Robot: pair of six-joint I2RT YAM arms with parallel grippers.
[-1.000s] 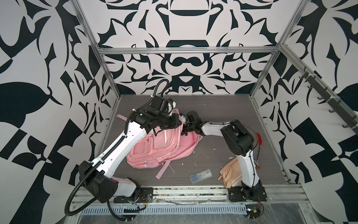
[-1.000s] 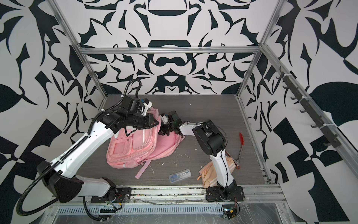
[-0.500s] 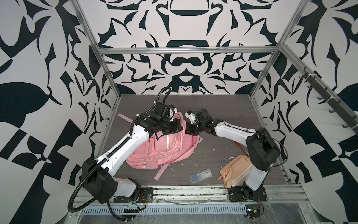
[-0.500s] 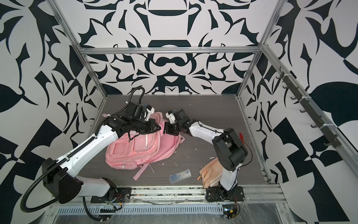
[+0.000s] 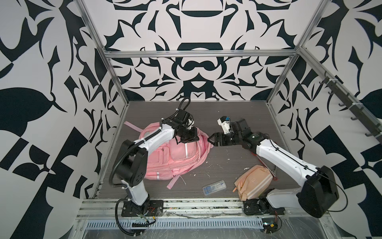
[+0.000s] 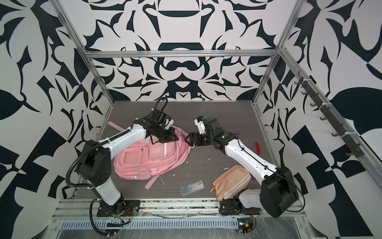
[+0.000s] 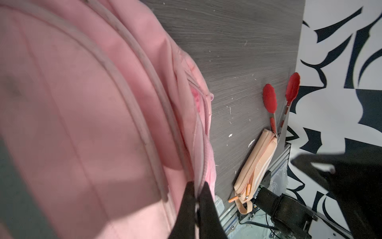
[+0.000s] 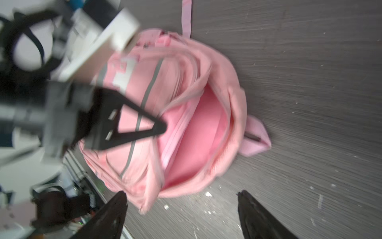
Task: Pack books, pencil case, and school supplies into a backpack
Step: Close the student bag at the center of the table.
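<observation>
readable text: none | pencil case — small square mark, too small to read | numbers, brands: none

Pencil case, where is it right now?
In a top view the pencil case lies on the robot's right side beside the right arm's base, with the clear plastic box just to its left.

Bright, diffuse light in both top views, soft shadows on the table, edges bowed. Motion blur smears the backpack in the right wrist view; left wrist foreground unfocused.
</observation>
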